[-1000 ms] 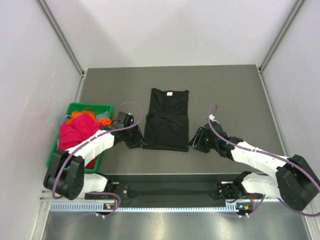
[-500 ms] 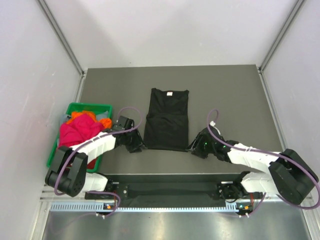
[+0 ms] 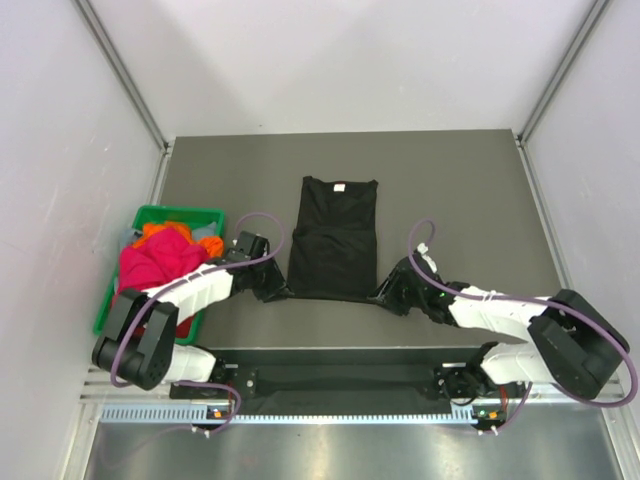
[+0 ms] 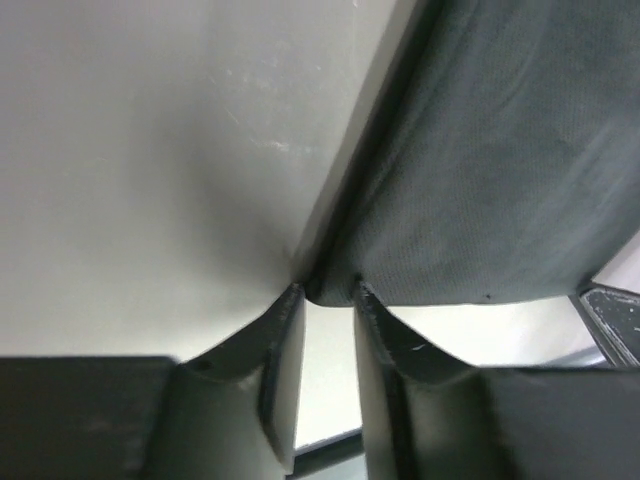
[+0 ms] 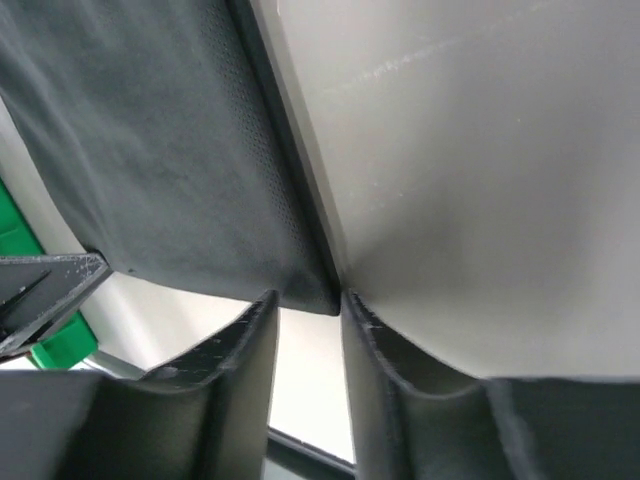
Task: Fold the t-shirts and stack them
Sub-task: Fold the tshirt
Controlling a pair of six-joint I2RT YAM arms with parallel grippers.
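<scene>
The plain black soft-cloth t-shirt (image 3: 335,240) lies flat in the middle of the grey bench (image 3: 460,190), collar away from the arms. The left gripper (image 3: 275,290) and right gripper (image 3: 385,295) each pinch a hem corner, fingers nearly closed on cloth. A clean fold likely needs both raised evenly, carrying the hem toward the collar together.

grey table (image 3: 470,190), black t-shirt (image 3: 335,240), green bin (image 3: 176,211)

You have a plain black shirt (image 3: 335,240) with a small white label (image 3: 339,186) on a dark grey table (image 3: 450,190). The bin (image 3: 180,210) is bright green, with a magenta shirt (image 3: 150,265) and an orange shirt (image 3: 155,230) in it. The arms (image 3: 190,285) are white and black, their cables (image 3: 262,213) purple.
</scene>
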